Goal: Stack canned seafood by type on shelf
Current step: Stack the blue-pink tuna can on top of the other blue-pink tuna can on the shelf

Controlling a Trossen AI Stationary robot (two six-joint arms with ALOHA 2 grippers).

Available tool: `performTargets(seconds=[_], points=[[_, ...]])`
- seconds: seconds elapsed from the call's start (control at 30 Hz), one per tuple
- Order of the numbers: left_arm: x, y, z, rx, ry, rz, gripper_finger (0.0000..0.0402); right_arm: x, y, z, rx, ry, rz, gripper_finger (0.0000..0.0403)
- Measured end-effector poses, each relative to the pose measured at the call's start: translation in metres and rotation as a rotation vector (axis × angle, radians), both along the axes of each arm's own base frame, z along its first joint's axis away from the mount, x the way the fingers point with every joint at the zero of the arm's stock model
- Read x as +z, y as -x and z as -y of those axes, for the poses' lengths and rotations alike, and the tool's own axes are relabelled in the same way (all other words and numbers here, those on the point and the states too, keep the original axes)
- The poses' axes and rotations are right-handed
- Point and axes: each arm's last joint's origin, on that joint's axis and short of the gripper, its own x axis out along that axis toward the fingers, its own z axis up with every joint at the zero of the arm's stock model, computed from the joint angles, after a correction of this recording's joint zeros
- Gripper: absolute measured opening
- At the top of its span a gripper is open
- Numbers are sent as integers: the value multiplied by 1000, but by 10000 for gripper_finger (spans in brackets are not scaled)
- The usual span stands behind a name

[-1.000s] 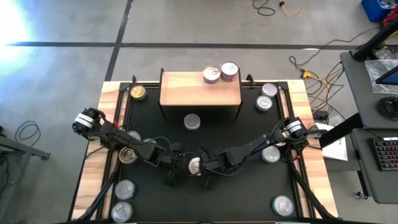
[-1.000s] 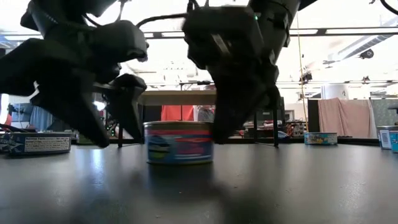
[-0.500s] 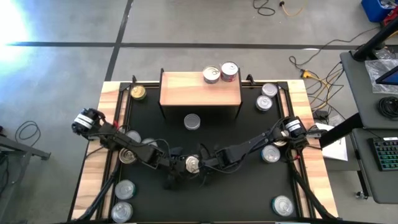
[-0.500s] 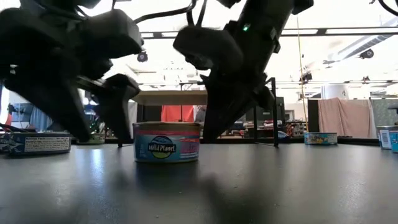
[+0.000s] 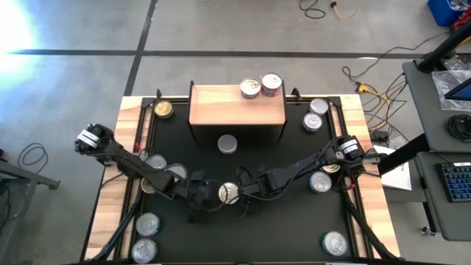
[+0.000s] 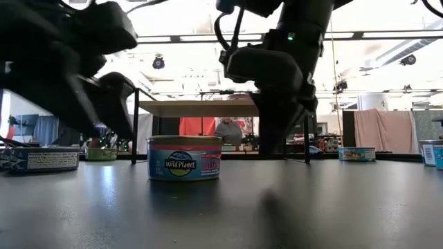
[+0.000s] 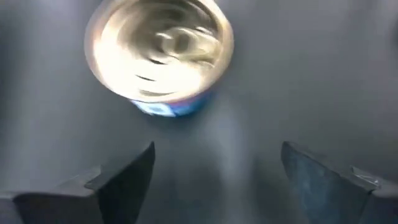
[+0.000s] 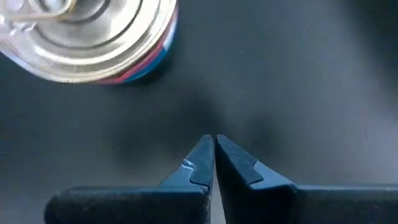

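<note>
1. Standing upright on the matte black mat [image 5: 294,221] — a flat round tin [image 5: 229,193] with ridged silver lid.
2. Left gripper [image 5: 202,200] spread beside it.
3. Right gripper [image 8: 214,152] pressed together — empty.

Silver-lidded tin [image 6: 185,158] with blue-pink label, black mat [image 5: 294,228], light-wood shelf [image 5: 221,107]

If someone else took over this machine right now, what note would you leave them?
Left gripper: fingers open, empty, beside the centre can.
Right gripper: fingers shut, empty, on that can's other side.
Shelf holds two cans side by side.
Done: those two placed.
Left: the centre can, one in front of the shelf, and the rest scattered along the mat's edges, still unsorted.
</note>
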Motion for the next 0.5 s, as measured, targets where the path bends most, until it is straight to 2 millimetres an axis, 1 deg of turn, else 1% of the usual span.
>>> performTargets(seconds=[0.1,0.2,0.37,0.5], points=[[-5,-1,-11,68,68,82,351,-3,2,0,25,7,-13,9],[-11,-2,-17,97,93,117,370,-7,4,1,36,11,-29,9],[-27,-2,-18,44,-6,77,395,-8,5,0,49,-23,-36,9],[-33,-10,-18,13,-102,95,399,-8,4,-1,68,-53,-28,9]])
